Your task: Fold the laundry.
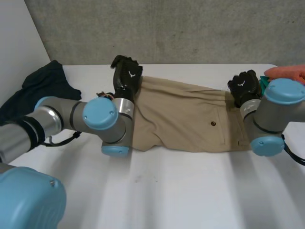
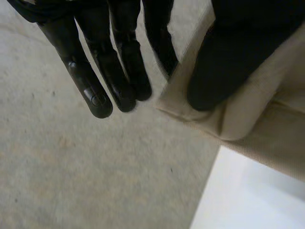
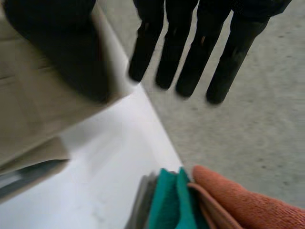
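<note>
1. Here, tan trousers (image 1: 181,119) are held up, stretched between the two hands, over the middle of the white table (image 1: 190,191), running from 9 to 3 o'clock, with a small dark button showing toward the 3 o'clock end.
2. The left hand (image 1: 126,76) is at the trousers' far corner, around 11 o'clock on the table. In its wrist view the thumb (image 2: 224,62) lies on top of that corner, and the fingers (image 2: 114,71) run straight and close together on the other side of it. The one nearest the thumb slips behind the hem, so the corner is pinched.
3. The right hand (image 1: 245,86) is at the opposite far corner, around 1 o'clock. Its thumb (image 3: 62,52) covers the cloth and its straight fingers (image 3: 190,47) stand just past the edge, so this corner is nipped too.
4. A dark cloth (image 1: 45,86) is bunched at the table's 10 o'clock edge, apart from the trousers.
5. An orange cloth (image 1: 288,71) sits on a teal one (image 3: 167,200) at 2 o'clock, just beside the right hand.
</note>
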{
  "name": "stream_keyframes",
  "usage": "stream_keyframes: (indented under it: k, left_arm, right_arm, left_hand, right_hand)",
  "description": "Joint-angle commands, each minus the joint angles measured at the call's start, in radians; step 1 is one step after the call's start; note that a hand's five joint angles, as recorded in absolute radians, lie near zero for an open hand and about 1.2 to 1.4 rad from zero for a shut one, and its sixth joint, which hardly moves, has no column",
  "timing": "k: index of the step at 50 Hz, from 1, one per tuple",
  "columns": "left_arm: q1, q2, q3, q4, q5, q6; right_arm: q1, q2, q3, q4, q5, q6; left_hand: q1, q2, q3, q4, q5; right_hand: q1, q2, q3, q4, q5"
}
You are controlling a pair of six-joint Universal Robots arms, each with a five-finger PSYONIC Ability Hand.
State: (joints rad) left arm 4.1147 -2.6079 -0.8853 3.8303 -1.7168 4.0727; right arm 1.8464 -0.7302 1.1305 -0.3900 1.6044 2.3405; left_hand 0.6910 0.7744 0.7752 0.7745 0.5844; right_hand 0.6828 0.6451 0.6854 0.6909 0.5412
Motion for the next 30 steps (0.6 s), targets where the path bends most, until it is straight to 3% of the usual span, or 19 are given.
stream_keyframes:
  k: [1,5,9,14,20,26,30]
  left_arm:
    - [-0.002,-0.006,-0.001,0.048,0.033,-0.107]
    - [-0.004,0.097,-0.092,0.043,-0.004,-0.161]
    - [-0.011,0.219,-0.227,0.038,-0.03,-0.222]
    - [-0.016,0.362,-0.417,0.02,-0.033,-0.29]
    - [-0.019,0.545,-0.607,-0.113,-0.026,-0.475]
    - [-0.024,0.601,-0.664,-0.236,-0.003,-0.675]
    - [-0.024,0.603,-0.676,-0.265,0.002,-0.696]
  right_arm:
    - [0.025,0.0,0.009,-0.095,0.072,0.022]
    - [0.017,-0.119,0.092,-0.086,0.06,0.069]
    - [0.013,-0.247,0.195,-0.004,-0.021,0.091]
    - [-0.024,-0.369,0.308,0.28,-0.161,0.117]
    - [-0.069,-0.39,0.376,0.434,-0.207,0.207]
    - [-0.088,-0.347,0.414,0.352,-0.215,0.223]
    - [-0.093,-0.259,0.4,0.287,-0.208,0.217]
  left_hand:
    - [-0.516,-0.6,-0.601,-0.6,-0.584]
    - [-0.516,-0.6,-0.601,-0.6,-0.584]
    - [-0.516,-0.6,-0.601,-0.6,-0.584]
    - [-0.516,-0.6,-0.601,-0.6,-0.584]
    - [-0.516,-0.599,-0.6,-0.599,-0.584]
    - [-0.513,-0.596,-0.597,-0.596,-0.581]
    - [-0.513,-0.596,-0.597,-0.596,-0.581]
  right_hand:
    - [-0.508,-0.471,-0.511,-0.516,-0.541]
    - [-0.508,-0.471,-0.511,-0.516,-0.541]
    - [-0.508,-0.471,-0.511,-0.516,-0.541]
    - [-0.44,-0.402,-0.443,-0.448,-0.473]
    - [-0.325,-0.287,-0.327,-0.333,-0.358]
    - [-0.281,-0.243,-0.283,-0.289,-0.314]
    - [-0.184,-0.146,-0.187,-0.192,-0.217]
